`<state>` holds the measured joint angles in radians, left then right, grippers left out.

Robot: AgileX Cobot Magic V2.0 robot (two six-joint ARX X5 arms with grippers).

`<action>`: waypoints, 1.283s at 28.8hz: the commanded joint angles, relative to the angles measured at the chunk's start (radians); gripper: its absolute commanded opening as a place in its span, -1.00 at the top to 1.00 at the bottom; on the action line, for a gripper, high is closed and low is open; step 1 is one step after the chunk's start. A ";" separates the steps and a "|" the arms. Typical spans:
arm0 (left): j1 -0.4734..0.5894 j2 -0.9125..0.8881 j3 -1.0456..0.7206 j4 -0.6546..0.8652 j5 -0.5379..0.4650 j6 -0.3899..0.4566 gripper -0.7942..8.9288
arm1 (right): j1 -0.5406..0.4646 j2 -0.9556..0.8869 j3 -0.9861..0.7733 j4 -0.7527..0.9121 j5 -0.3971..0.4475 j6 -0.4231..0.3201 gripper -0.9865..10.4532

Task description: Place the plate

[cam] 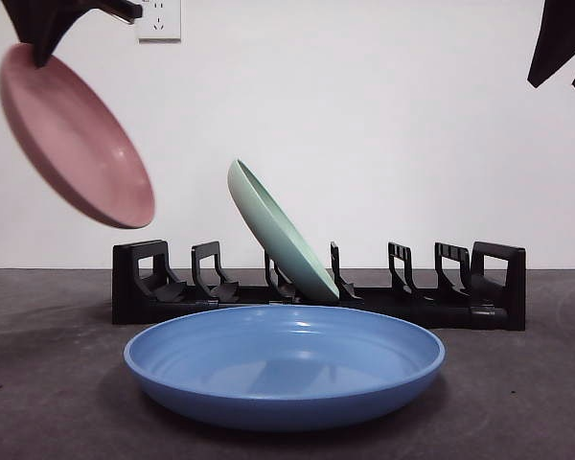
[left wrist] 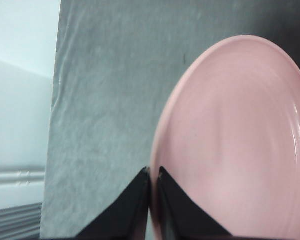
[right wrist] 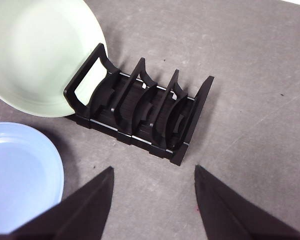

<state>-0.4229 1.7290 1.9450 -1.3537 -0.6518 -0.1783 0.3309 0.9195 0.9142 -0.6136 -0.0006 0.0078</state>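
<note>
Pink plate (cam: 75, 134) aloft at ten o'clock, rim pinched by left pincer (left wrist: 153, 175); placing still ahead; right pincer (right wrist: 154, 172) spread, waiting.

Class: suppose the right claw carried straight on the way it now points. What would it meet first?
Probably the bare grey table just short of the black dish rack; the open right claw holds nothing, though depth is unclear.

Plates: three. One pink plate (cam: 75, 134), one pale green plate (cam: 280, 233), one blue plate (cam: 284, 364). Black slotted dish rack (cam: 318, 286): one. Grippers: two, the left gripper (left wrist: 153, 172) and the right gripper (right wrist: 154, 172). White wall socket (cam: 159, 18): one.
</note>
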 commanded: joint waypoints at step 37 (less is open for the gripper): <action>-0.045 -0.956 -1.066 0.412 0.603 -0.385 0.81 | 0.002 0.006 0.017 -0.019 -0.002 0.012 0.38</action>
<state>-0.4587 0.7750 0.8845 -0.9771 -0.0669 -0.4885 0.3309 0.9195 0.9142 -0.6392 -0.0006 0.0082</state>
